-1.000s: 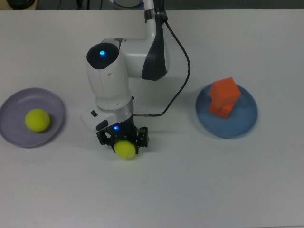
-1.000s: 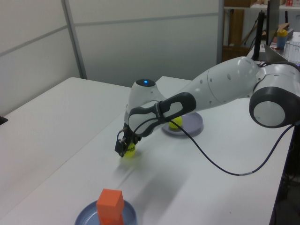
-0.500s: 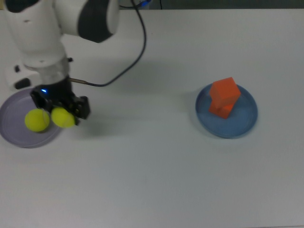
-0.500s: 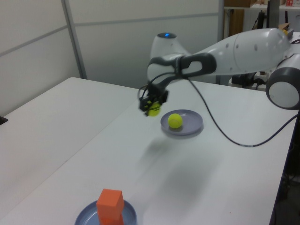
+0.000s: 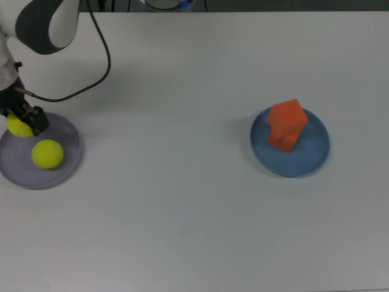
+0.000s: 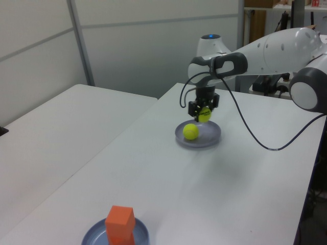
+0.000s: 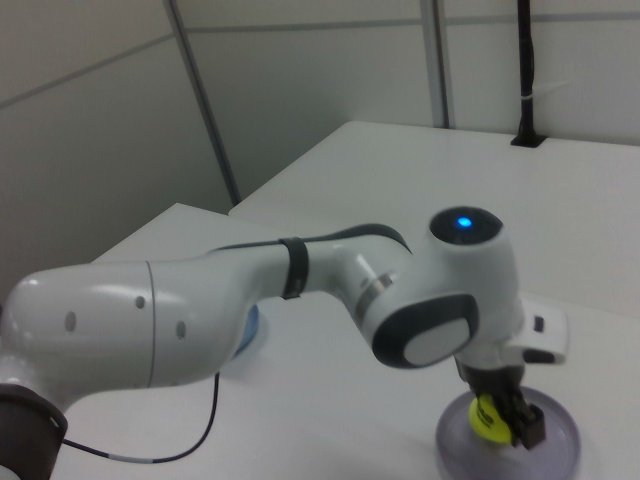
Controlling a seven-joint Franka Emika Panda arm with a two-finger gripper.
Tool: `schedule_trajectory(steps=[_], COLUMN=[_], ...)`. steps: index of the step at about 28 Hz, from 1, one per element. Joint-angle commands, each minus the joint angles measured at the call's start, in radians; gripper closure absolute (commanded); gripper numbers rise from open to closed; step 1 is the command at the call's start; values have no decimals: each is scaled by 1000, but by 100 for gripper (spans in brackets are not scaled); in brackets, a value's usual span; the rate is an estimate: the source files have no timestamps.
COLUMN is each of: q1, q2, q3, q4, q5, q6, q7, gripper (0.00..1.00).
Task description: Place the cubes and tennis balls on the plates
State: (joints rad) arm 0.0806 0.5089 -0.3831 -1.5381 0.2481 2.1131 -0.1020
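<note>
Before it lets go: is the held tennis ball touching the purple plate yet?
Apart. The left view shows the held ball in the tool, above the purple plate.

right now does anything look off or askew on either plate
Yes: on the blue plate the two orange cubes sit stacked, the top one twisted off square. The purple plate looks normal.

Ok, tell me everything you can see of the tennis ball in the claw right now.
The held tennis ball is fuzzy yellow-green with a small dark mark on the side facing the right view. The claw is shut on it from both sides, holding it just above the lavender plate; I cannot tell whether it touches the plate yet. In the top view it sits over the plate's upper left rim, apart from the other tennis ball, which rests on the plate.
</note>
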Motion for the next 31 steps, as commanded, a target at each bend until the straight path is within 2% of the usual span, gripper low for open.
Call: schedule_trajectory(steps=[1, 5, 16, 17, 18, 19, 20, 21, 25, 31], q1=[-10, -12, 2, 2, 2, 2, 2, 2, 1, 25], q2=[40, 66, 68, 68, 68, 68, 68, 68, 51, -23], q3=[-8, -7, 6, 6, 6, 6, 6, 4, 4, 4], q4=[0, 0, 0, 0, 0, 0, 0, 0, 1, 3], q5=[19, 19, 25, 23, 23, 20, 17, 11, 20, 20], q6=[-1, 1, 51, 51, 51, 51, 51, 50, 39, -18], q7=[-38, -36, -24, -27, -31, -36, -38, -39, -57, -56], gripper=[100, 100, 100, 93, 80, 57, 24, 0, 0, 0])
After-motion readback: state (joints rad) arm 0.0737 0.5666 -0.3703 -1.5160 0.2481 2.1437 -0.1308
